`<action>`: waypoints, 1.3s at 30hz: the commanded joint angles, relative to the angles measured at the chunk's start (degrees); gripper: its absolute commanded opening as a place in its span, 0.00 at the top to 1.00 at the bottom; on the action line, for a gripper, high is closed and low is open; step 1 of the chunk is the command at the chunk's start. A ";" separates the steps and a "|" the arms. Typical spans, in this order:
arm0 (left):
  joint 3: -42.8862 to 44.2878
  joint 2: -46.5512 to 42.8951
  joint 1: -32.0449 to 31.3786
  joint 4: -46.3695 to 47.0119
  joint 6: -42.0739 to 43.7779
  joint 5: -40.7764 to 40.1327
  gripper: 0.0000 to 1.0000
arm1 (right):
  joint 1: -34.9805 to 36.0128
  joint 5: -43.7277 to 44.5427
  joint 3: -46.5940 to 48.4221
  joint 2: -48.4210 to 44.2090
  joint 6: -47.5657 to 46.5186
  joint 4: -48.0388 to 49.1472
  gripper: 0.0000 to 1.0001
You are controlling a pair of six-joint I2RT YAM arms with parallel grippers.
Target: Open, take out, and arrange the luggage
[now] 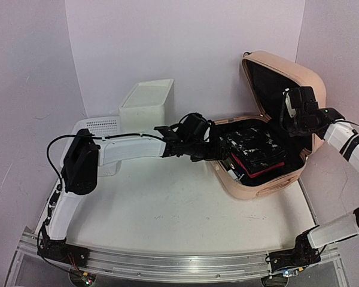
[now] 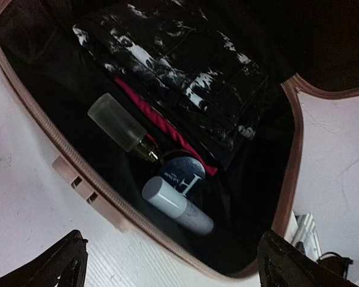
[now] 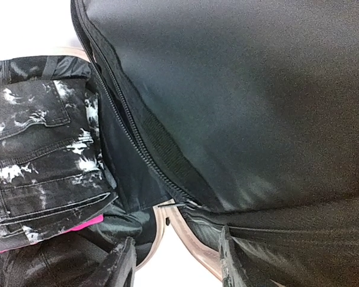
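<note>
The peach-pink luggage (image 1: 269, 184) lies open at the right of the table, its lid (image 1: 305, 78) standing upright. Inside the black lining are folded black-and-white jeans (image 2: 179, 60), a red item (image 2: 161, 122), a translucent bottle (image 2: 116, 122), a round navy compact (image 2: 185, 176) and a white tube (image 2: 176, 206). My left gripper (image 1: 217, 149) hovers at the luggage's left rim (image 2: 78, 179), open wide and holding nothing. My right gripper (image 3: 175, 266) is by the hinge against the lid's black lining (image 3: 239, 89), its fingers apart with the pink rim (image 3: 194, 242) seen between them.
A white plastic box (image 1: 146, 101) stands at the back, left of the luggage. A white mesh basket (image 1: 99, 127) sits beside it, partly under my left arm. White walls close in the table behind and on both sides.
</note>
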 commanded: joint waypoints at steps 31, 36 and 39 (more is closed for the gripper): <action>-0.79 6.89 0.06 -12.68 41.20 -22.48 0.47 | -7.15 -2.90 8.79 -3.22 6.41 -10.71 0.02; -0.35 6.22 3.49 -12.76 43.86 -22.87 0.47 | -7.11 -1.59 8.40 -3.81 9.50 -14.19 0.02; 0.66 6.55 4.07 -12.29 46.48 -20.71 0.47 | -7.16 -0.45 7.04 -5.66 10.06 -15.18 0.02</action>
